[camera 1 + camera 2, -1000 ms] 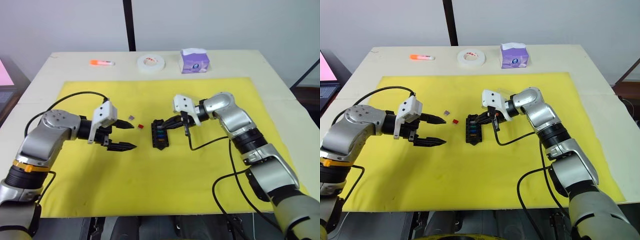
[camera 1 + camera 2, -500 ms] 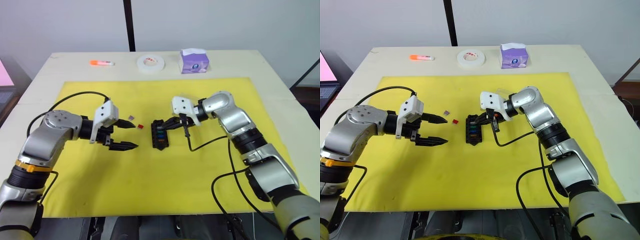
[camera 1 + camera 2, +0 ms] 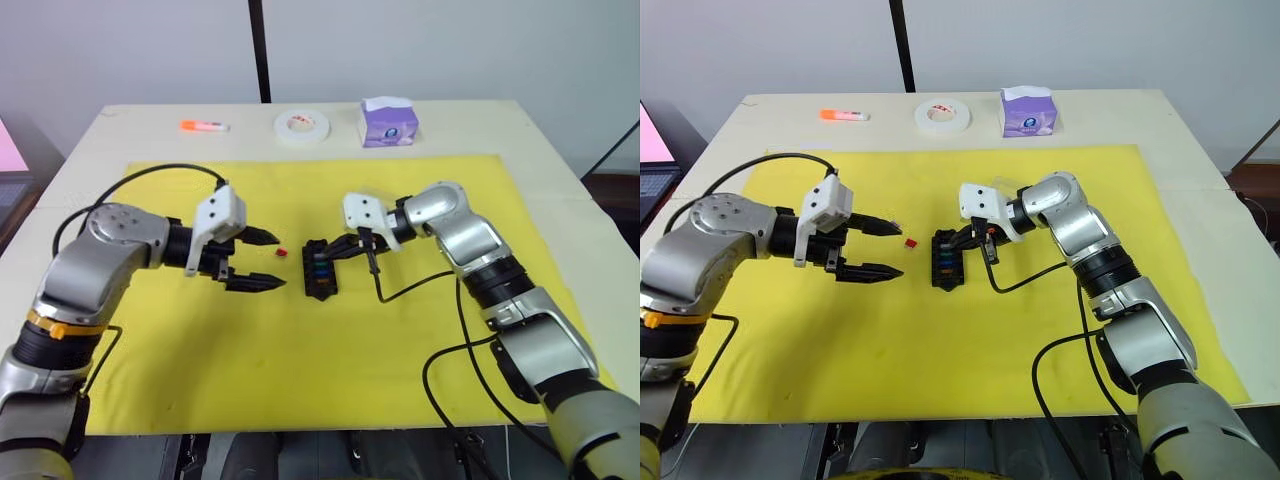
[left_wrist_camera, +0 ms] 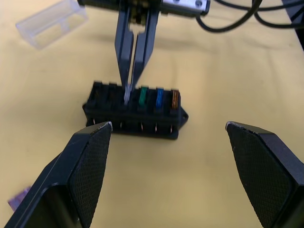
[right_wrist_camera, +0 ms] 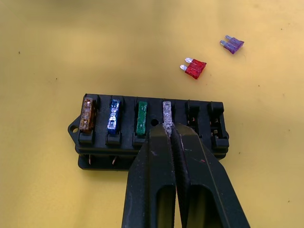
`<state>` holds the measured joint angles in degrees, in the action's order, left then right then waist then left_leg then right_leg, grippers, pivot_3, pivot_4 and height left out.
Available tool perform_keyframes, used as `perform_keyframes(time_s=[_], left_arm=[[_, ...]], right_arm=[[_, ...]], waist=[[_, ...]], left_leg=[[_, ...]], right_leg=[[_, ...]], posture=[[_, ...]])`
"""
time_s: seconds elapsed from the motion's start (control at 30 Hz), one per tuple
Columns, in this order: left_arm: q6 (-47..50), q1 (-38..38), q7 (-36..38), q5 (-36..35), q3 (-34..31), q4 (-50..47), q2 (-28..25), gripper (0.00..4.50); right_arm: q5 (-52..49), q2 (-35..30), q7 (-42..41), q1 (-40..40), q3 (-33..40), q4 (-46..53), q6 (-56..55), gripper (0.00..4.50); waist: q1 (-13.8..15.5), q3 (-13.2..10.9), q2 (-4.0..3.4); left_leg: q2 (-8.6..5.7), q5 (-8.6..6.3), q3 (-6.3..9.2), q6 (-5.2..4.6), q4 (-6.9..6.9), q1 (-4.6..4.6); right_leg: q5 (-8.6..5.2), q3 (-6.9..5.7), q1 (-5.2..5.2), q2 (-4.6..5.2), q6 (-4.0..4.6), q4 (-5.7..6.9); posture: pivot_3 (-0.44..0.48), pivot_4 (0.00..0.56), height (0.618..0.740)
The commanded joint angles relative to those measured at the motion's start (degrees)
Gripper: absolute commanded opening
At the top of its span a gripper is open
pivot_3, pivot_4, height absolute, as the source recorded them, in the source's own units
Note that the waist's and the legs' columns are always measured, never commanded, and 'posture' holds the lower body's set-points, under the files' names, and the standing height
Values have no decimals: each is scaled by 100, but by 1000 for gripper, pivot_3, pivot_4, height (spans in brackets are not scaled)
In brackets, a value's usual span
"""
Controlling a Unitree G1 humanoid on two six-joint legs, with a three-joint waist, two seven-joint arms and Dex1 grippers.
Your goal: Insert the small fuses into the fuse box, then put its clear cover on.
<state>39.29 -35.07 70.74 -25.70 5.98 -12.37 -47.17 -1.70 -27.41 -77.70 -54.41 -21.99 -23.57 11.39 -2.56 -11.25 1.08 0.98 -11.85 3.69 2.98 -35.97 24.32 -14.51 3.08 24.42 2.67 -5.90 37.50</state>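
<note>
My right gripper [image 5: 172, 129], fingers pressed together, seats the grey fuse [image 5: 166, 114] in the fuse box [image 5: 150, 133]. Left gripper [image 3: 264, 260] spread; red fuse [image 5: 194, 69] comes next.

Left end effector [image 3: 262, 260] hovers spread beside the red fuse [image 3: 281, 252] — right end effector [image 3: 335, 250] meets the fuse box [image 3: 320, 270].

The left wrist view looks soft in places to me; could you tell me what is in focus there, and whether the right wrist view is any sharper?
In the left wrist view the left gripper's near fingers are crisp, while the fuse box and clear cover look slightly soft; in the right wrist view the seated fuses and the loose red fuse are sharp, with the right gripper casting little shadow.
</note>
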Motion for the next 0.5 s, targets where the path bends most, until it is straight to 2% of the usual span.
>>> perform_keyframes(time_s=[0.03, 0.5], left_arm=[[31, -99, -45, -45, -1, -47, -2, 4030], [-697, 297, 276, 264, -1, 521, -143, 4030]], right_arm=[[-23, -11, -70, 51, 37, 215, 32, 0], [-78, -40, -17, 87, 121, 373, 159, 0]], waist=[[0, 0, 0], [1, 0, 0]], left_leg=[[0, 0, 0, 0, 0, 0], [0, 0, 0, 0, 0, 0]], right_leg=[[0, 0, 0, 0, 0, 0], [0, 0, 0, 0, 0, 1]], posture=[[0, 150, 740], [0, 150, 740]])
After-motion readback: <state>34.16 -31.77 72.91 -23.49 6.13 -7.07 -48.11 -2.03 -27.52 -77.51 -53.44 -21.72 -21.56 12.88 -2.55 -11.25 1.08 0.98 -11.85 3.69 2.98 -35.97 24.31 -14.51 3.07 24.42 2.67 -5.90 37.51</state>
